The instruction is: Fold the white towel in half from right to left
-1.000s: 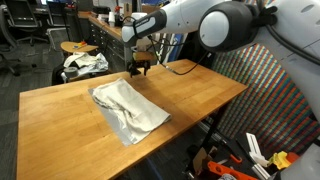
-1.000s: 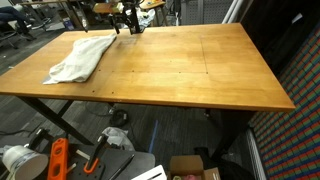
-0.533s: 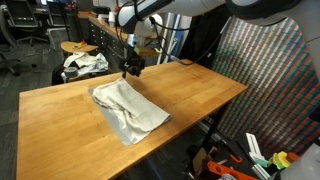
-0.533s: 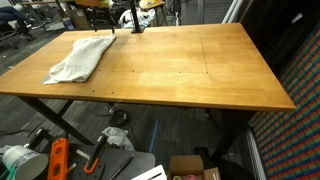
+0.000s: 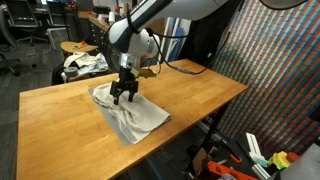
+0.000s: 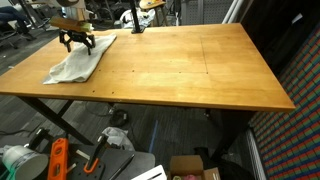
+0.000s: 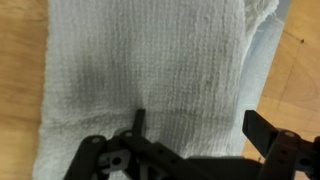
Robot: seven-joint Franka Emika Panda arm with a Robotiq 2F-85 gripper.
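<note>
Risk: I'm over the middle of the white towel (image 5: 140, 115), not an edge, and it looks doubled, so a pinch here could catch two layers or bunch it instead of folding. It lies rumpled at the far left of the table (image 6: 180, 70) in an exterior view. The gripper (image 5: 123, 95) hovers close over the cloth, jaws fully apart, holding nothing, contact unclear

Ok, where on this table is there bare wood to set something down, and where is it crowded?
Most of the table is bare wood: everything from the edge of the white towel across to the opposite end, bounded only by the table's edges. The one crowded spot is the towel's end, where the open gripper hangs just over the cloth.
</note>
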